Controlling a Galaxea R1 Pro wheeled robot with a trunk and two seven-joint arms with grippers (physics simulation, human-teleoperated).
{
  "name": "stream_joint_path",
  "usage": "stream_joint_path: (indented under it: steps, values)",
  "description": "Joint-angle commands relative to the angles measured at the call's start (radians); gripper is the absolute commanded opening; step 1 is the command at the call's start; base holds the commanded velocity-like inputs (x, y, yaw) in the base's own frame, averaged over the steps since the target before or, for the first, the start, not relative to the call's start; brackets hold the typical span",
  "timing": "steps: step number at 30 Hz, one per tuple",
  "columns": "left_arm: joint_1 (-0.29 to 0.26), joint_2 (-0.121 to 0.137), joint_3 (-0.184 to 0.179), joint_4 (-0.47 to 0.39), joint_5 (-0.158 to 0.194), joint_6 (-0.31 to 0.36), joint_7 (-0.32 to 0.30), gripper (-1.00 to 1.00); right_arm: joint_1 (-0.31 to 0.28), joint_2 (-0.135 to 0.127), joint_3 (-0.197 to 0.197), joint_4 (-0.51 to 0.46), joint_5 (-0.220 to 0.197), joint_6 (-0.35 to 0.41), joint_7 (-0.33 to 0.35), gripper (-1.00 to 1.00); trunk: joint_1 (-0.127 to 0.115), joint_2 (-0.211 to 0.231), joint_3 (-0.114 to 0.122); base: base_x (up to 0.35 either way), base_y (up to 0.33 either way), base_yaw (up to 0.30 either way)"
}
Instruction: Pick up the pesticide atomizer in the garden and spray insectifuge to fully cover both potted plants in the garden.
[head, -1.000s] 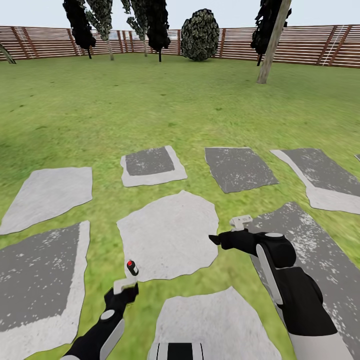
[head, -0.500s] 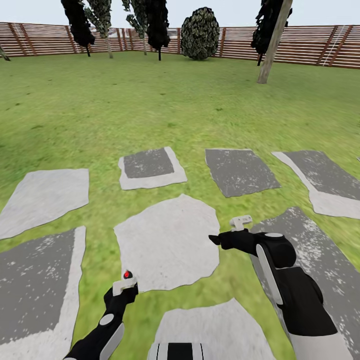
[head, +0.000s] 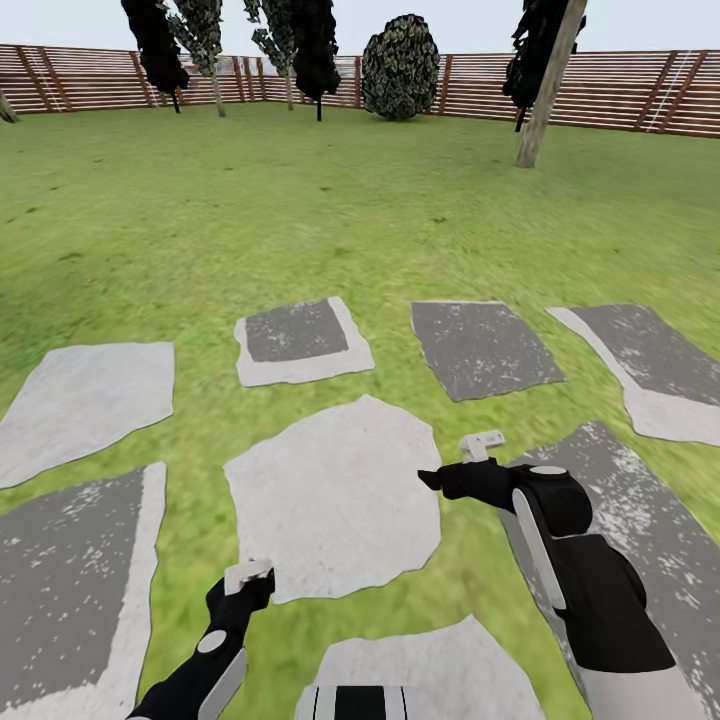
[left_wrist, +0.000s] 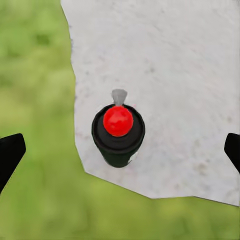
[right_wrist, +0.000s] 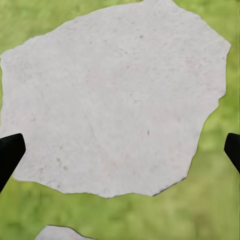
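1 pesticide atomizer, dark bottle with a red button on top, stands upright on the edge of the pale stone slab, right by the grass, and on my left wrist cam it sits between the left gripper fingers, which are spread wide and not touching it. On the head cam my right gripper hovers over the same slab's far side, fingers wide too, holding nothing. Lawn runs out to the slat fence.
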Motion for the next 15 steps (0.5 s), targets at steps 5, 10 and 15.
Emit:
stream_joint_path:
  steps: [5, 10, 15]
  values:
    - [-0.001, 0.001, -0.008, 0.005, 0.01, -0.004, 0.008, 1.0, 0.0, -0.001, 0.001, -0.001, 0.001, 0.004, 0.001, 1.0, 0.0, 0.0, -0.001, 0.077, 0.0, 0.0]
    - [-0.002, -0.004, -0.008, 0.015, 0.006, -0.004, 0.006, 1.0, 0.0, -0.001, 0.001, -0.001, 0.001, 0.004, 0.001, 1.0, 0.0, 0.0, -0.001, 0.019, 0.0, 0.0]
    - [-0.002, -0.004, -0.008, 0.017, 0.004, -0.005, 0.005, 1.0, 0.0, 0.0, 0.002, -0.001, 0.001, 0.004, 0.001, 1.0, 0.001, -0.001, -0.008, 0.004, 0.0, 0.0]
